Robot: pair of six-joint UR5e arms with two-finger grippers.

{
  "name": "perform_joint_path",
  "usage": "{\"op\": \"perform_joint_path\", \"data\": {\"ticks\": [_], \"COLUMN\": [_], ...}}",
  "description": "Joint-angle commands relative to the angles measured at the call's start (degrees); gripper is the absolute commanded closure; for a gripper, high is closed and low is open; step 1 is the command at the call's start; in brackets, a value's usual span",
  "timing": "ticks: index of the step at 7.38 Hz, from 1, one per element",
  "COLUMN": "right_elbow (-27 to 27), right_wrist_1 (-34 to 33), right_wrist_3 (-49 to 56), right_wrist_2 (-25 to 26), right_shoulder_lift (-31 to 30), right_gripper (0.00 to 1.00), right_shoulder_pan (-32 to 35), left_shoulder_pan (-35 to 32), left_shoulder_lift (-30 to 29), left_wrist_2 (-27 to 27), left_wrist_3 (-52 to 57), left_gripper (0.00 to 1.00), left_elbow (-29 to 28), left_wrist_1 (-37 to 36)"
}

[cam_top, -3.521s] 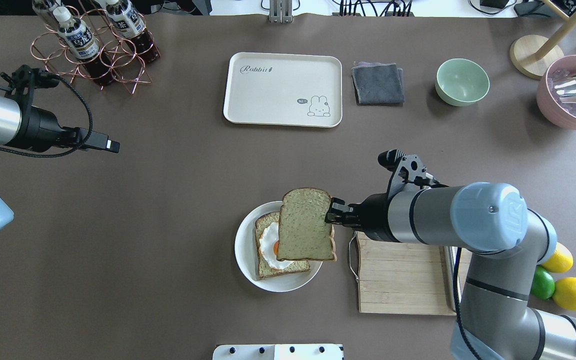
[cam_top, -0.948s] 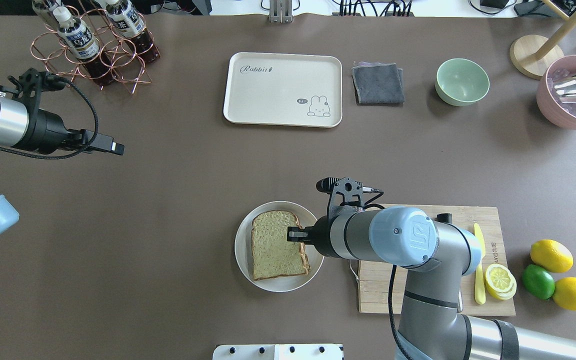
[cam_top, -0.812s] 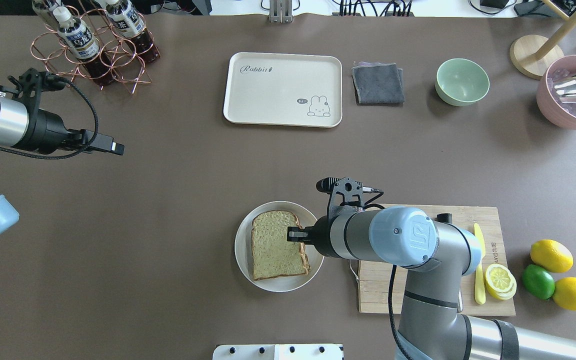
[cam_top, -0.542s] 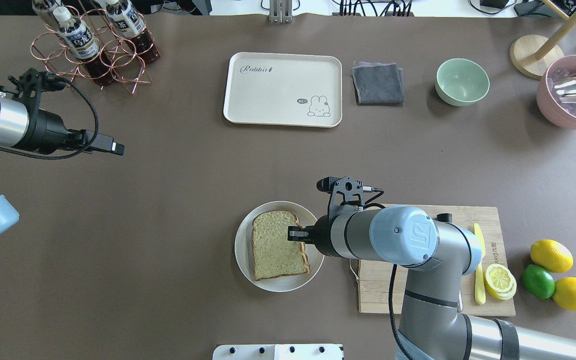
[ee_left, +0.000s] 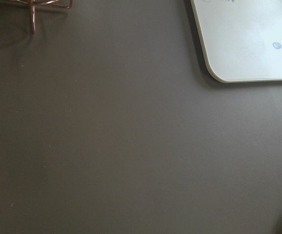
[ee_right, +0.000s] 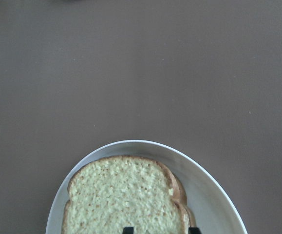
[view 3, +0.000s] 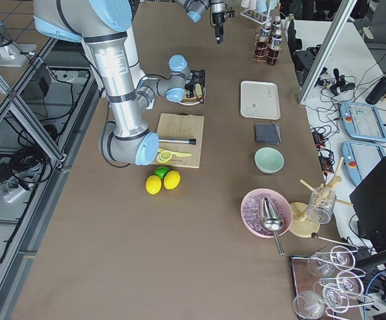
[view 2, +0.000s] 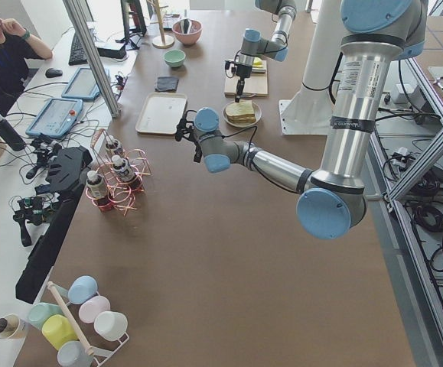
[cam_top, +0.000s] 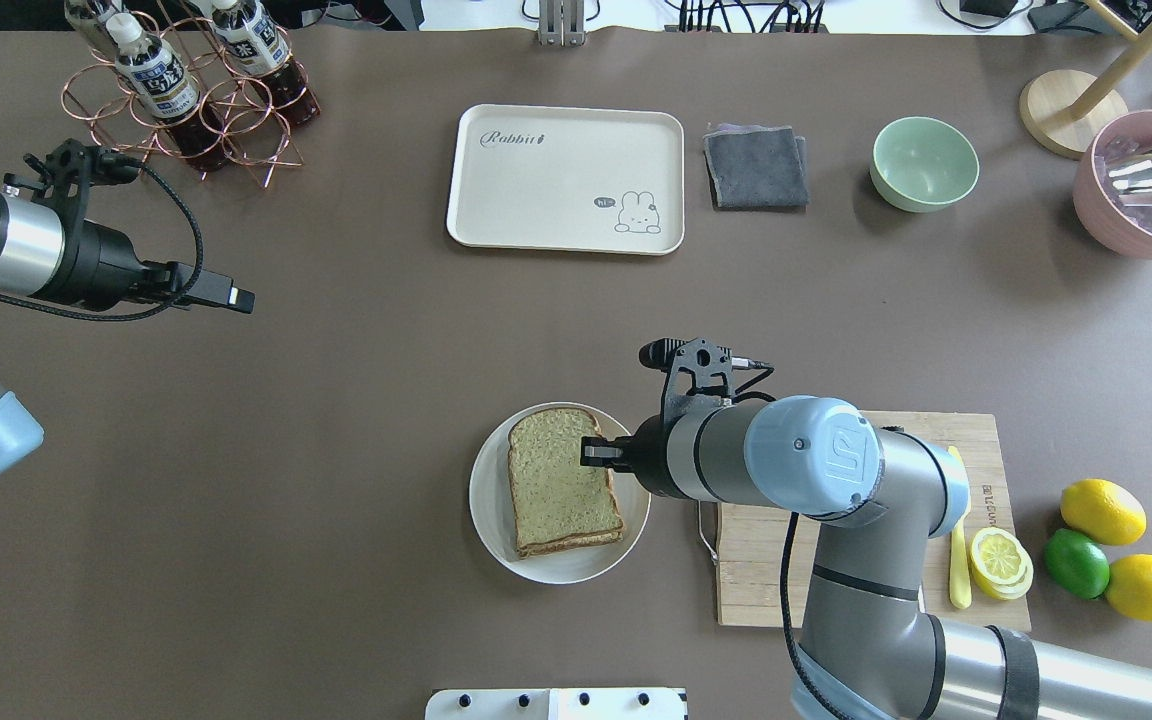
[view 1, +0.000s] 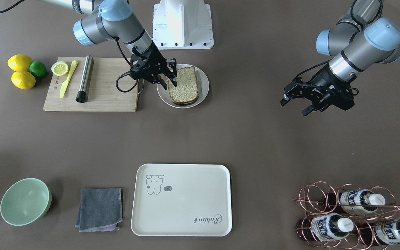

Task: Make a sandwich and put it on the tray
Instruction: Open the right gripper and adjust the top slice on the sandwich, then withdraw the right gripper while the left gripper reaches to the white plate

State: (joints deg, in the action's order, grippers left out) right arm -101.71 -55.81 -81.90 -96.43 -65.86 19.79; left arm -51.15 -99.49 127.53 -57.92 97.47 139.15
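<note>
Tan speckled bread sandwich point(cam_top: 564, 482) lies assembled on a round white plate point(cam_top: 484, 500); right gripper point(view 1: 168, 83), jaws spread at its edge, is just letting go of the top slice and should probably back away next.

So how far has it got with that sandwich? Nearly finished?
Roughly halfway. Done: the sandwich sits stacked on the plate, one slice on top of the other. In hand: the right gripper is open at the sandwich's edge, just letting go of the top slice. Left: carrying it to the tray, which holds nothing yet. The left gripper hangs open, well off to the side.
</note>
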Motion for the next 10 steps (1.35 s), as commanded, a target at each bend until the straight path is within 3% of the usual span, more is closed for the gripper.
{"op": "perform_joint_path", "data": {"ticks": [1,3,5,6,7,9,10], "right_elbow": [-0.8,-2.9,-4.2,-4.2,-4.3,-6.6,-8.2], "right_wrist_1": [0.0,-1.0,-8.9,-11.1,-12.6,-12.9,-12.9], "right_wrist_3": [-0.1,-0.2,-0.1,0.6,4.8,13.6,17.9], "right_wrist_2": [-0.5,-3.5,-7.9,-8.2,-12.0,-14.3,-17.9], "right_shoulder_lift": [0.1,-0.8,-2.9,-4.4,-6.1,-14.3,-18.6], "right_gripper": [0.00,0.00,0.00,0.00,0.00,0.00,0.00], "right_shoulder_pan": [0.9,4.1,10.2,12.4,15.8,20.9,25.1], "left_shoulder_pan": [0.1,0.9,5.6,8.2,10.2,16.5,21.1], "left_shoulder_lift": [-0.1,-1.1,-1.1,-1.2,-1.5,-3.2,-4.7], "left_wrist_2": [0.0,-0.3,-6.8,-9.6,-11.8,-17.1,-21.1], "left_wrist_3": [-0.1,-5.8,-11.4,-14.5,-16.7,-20.1,-21.3], "left_gripper": [0.01,0.01,0.01,0.01,0.01,0.01,0.01], "left_elbow": [0.1,0.8,3.2,3.9,5.1,5.6,5.5], "left_wrist_1": [0.1,0.1,-0.1,-0.1,-0.3,-0.7,-1.9]}}
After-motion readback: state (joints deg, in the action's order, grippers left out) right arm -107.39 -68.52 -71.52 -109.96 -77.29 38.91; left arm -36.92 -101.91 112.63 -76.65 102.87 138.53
